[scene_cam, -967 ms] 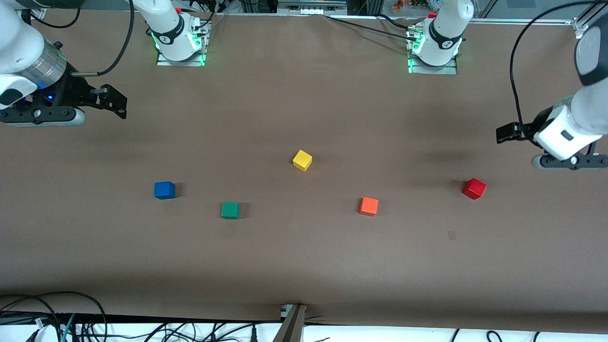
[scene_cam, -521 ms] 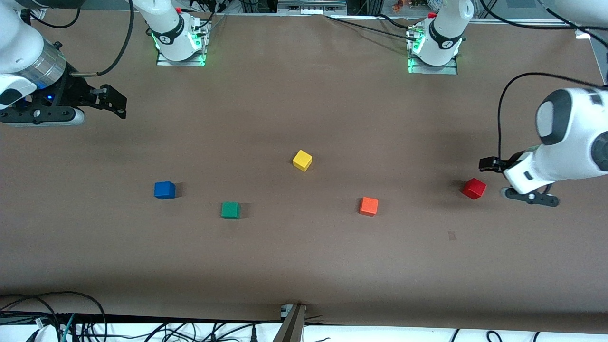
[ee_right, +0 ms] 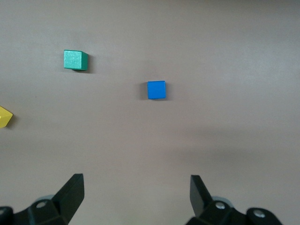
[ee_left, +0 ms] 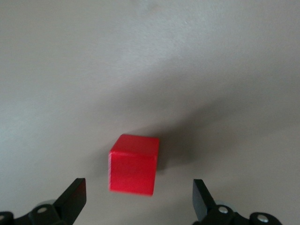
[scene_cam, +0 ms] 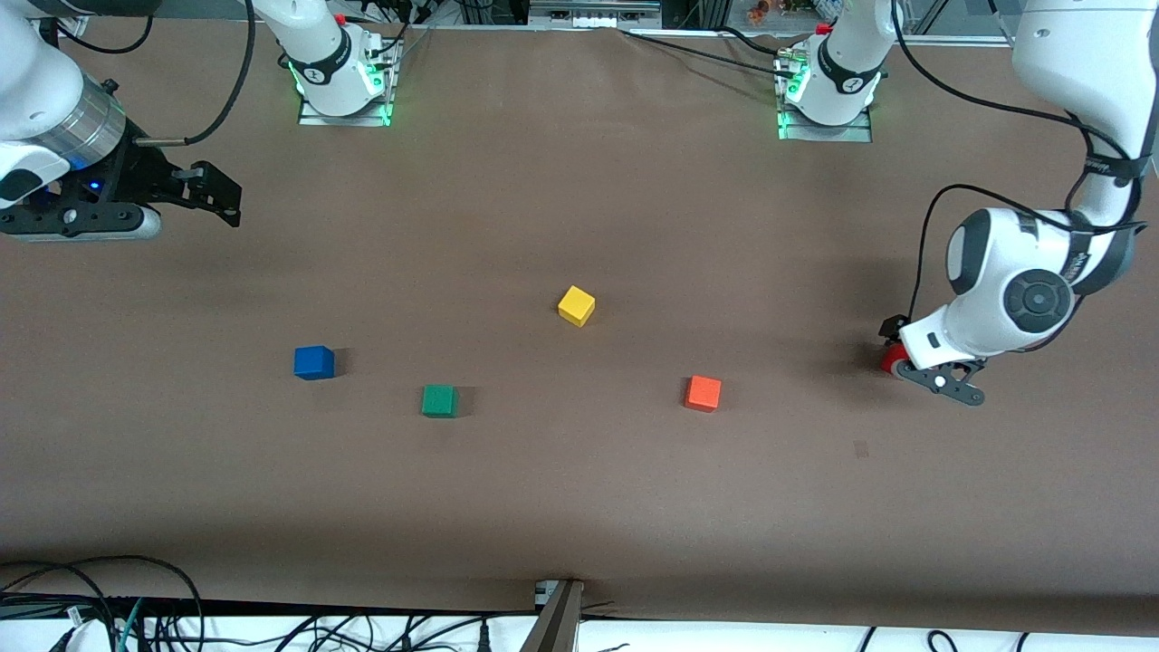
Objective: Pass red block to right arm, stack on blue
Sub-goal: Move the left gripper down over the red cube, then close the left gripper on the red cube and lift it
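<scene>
The red block [scene_cam: 893, 360] lies on the brown table near the left arm's end, partly covered by the left wrist. My left gripper [scene_cam: 908, 356] hangs low over it, open. In the left wrist view the red block [ee_left: 133, 164] sits on the table just ahead of the gap of the left gripper [ee_left: 139, 198], touching neither finger. The blue cube [scene_cam: 313, 362] rests toward the right arm's end. My right gripper [scene_cam: 217, 195] waits in the air over that end, open. In the right wrist view the blue cube [ee_right: 156, 90] lies well ahead of the empty right gripper [ee_right: 136, 197].
A yellow cube [scene_cam: 576, 305] lies mid-table. A green cube [scene_cam: 439, 400] sits beside the blue one, and an orange cube [scene_cam: 703, 393] lies between the middle and the red block. Both arm bases [scene_cam: 342, 81] stand along the table's edge farthest from the front camera. Cables run along the edge nearest it.
The left arm has swung down and toward the middle, bringing its open gripper from beside the table's end to just over the red block. The right arm has not moved.
</scene>
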`<state>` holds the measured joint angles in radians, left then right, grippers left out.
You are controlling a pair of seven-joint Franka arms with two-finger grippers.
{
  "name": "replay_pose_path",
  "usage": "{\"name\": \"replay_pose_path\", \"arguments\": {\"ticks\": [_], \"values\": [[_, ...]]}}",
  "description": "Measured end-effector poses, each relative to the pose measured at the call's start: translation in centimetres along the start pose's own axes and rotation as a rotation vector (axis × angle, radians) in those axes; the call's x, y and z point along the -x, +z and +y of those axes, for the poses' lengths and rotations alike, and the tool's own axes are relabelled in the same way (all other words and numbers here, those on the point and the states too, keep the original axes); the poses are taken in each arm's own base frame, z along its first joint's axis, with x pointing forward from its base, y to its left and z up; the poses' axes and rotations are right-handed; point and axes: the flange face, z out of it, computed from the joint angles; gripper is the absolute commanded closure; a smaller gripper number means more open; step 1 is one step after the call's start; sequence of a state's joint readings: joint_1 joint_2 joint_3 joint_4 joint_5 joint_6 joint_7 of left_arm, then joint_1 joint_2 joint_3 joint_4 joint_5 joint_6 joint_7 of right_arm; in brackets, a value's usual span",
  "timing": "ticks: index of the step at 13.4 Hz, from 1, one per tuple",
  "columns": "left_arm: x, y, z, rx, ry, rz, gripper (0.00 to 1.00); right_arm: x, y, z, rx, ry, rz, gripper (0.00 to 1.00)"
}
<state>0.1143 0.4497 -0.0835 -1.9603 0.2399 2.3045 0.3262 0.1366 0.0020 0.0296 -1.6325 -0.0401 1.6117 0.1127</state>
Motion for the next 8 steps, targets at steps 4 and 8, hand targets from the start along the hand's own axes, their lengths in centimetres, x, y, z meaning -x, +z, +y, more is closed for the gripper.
{"name": "replay_pose_path", "arguments": {"ticks": [4, 8], "values": [[0.4, 2.6, -0.5, -0.033, 0.041, 0.022, 0.00, 0.0, 0.0, 0.0, 0.000, 0.000, 0.000, 0.00], [0.8, 4.7, -1.4, -0.033, 0.041, 0.016, 0.00, 0.0, 0.0, 0.1, 0.000, 0.001, 0.000, 0.00]]}}
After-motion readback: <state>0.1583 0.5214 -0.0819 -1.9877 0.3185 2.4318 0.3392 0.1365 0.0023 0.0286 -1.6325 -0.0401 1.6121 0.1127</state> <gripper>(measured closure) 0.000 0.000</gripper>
